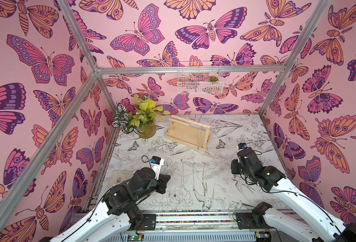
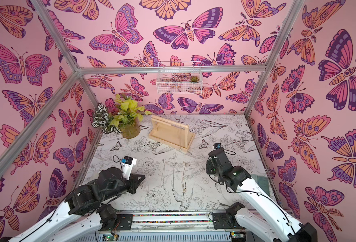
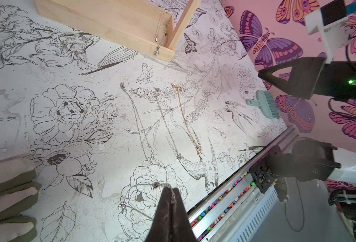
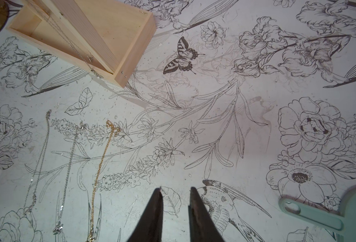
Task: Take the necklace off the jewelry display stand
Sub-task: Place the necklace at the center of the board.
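The left gripper (image 3: 168,190) is closed on a silver necklace (image 3: 123,206): the chain runs over and between its pressed fingertips, and the pendant end trails just beside them; whether it touches the table (image 3: 47,69) cannot be told. The right gripper (image 4: 175,189) stands slightly parted above bare table, with nothing between its jaws. The jewelry display stand (image 1: 188,132) sits upright at the far side of the table, set at an angle, near a potted plant (image 1: 143,121). Two thin chains (image 3: 159,31) hang from its crossbar close to one upright, their pendants reaching the base board's edge. Three necklaces (image 4: 68,171), two silver and one gold, lie side by side on the table between the arms, well apart from the stand.
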You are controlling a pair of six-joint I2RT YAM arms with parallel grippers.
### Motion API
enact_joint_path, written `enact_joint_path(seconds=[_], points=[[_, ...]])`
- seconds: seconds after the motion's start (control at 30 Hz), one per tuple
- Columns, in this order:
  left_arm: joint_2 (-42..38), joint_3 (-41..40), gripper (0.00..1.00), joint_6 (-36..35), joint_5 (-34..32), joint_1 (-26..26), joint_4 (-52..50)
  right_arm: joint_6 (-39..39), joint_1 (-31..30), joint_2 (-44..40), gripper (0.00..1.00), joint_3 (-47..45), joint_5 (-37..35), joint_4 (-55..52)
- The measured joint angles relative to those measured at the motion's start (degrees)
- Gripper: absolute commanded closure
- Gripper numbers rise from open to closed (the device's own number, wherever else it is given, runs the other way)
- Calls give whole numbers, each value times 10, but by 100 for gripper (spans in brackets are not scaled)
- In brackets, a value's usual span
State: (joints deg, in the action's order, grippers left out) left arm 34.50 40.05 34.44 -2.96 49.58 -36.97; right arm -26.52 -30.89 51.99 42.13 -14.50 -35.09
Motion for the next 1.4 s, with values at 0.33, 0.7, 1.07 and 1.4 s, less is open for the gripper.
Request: enact_joint_path(seconds=[0.33,0.7,1.07,1.4], points=[[116,48,100,-38,-17,-51,54,23,0,71,73,11,-16,27],[228,52,100,-70,21,-130,130,30,0,86,73,25,-17,43],[310,52,99,-89,51,-178,209,30,0,95,73,25,-6,54],[423,50,98,-98,61,-204,288,30,0,107,73,23,9,58]])
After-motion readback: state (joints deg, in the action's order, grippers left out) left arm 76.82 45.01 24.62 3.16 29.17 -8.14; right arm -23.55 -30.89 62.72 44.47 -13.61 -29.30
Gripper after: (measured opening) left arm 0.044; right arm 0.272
